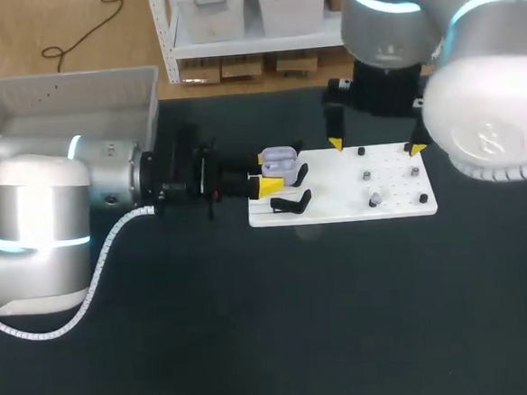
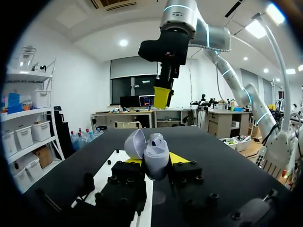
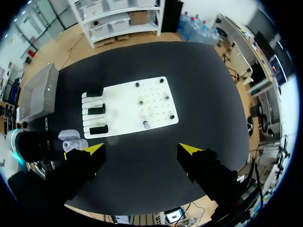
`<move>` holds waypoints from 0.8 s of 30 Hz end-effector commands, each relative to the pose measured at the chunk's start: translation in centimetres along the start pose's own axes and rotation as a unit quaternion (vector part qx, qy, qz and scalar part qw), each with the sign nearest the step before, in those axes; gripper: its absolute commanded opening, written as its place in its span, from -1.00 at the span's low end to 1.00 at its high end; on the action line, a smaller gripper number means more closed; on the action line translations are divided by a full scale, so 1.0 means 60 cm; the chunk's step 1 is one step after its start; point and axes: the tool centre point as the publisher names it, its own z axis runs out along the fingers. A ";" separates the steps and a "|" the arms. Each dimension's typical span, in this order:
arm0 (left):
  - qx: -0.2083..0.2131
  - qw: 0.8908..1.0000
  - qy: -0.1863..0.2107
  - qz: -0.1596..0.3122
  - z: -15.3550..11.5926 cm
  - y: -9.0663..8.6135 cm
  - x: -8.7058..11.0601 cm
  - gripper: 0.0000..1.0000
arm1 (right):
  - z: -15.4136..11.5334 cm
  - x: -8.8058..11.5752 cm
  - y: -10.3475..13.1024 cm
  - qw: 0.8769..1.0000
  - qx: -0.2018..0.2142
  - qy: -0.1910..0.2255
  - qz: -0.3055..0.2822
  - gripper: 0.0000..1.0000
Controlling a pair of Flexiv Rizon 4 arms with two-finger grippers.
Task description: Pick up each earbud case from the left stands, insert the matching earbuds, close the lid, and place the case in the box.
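Note:
A lavender earbud case (image 1: 281,163) with its lid open is held level over the left end of the white board (image 1: 337,212). My left gripper (image 1: 268,172) is shut on it. In the left wrist view the case (image 2: 155,153) sits between the yellow fingertips (image 2: 178,157), its lid (image 2: 135,143) tipped back. My right gripper (image 1: 376,146) hangs open and wide above the board's far side, empty. From its wrist view the case (image 3: 73,140) lies beside its finger, the board (image 3: 156,97) ahead. Small pegs (image 1: 375,198) stand on the board's right half.
Black stands (image 1: 291,201) line the board's left end, one just under the held case. A grey box (image 1: 67,98) sits at the table's far left corner, behind my left arm. Dark tabletop (image 1: 299,321) spreads in front of the board.

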 end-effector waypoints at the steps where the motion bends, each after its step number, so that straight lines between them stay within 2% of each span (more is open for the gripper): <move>1: -0.003 1.000 0.000 0.001 0.000 -0.002 0.000 -1.00 | 0.009 0.008 -0.012 1.000 -0.011 -0.008 -0.009 1.00; 12: -0.003 1.000 0.000 0.001 0.000 -0.002 0.000 -1.00 | 0.079 0.015 -0.017 0.999 -0.009 0.022 -0.034 1.00; 19: -0.003 1.000 0.000 0.001 0.000 -0.002 0.000 -1.00 | 0.121 0.014 -0.020 0.999 -0.012 0.045 -0.020 1.00; 20: -0.003 1.000 0.000 0.001 0.000 -0.002 0.000 -1.00 | 0.124 0.013 -0.022 0.999 -0.013 0.046 -0.013 0.92; 22: -0.003 1.000 0.000 0.001 0.000 -0.002 0.000 -1.00 | 0.130 0.011 -0.025 0.999 -0.007 0.044 0.004 0.55; 24: -0.003 1.000 0.000 0.001 0.000 -0.002 0.000 -1.00 | 0.136 0.013 -0.027 0.999 -0.005 0.046 0.019 0.27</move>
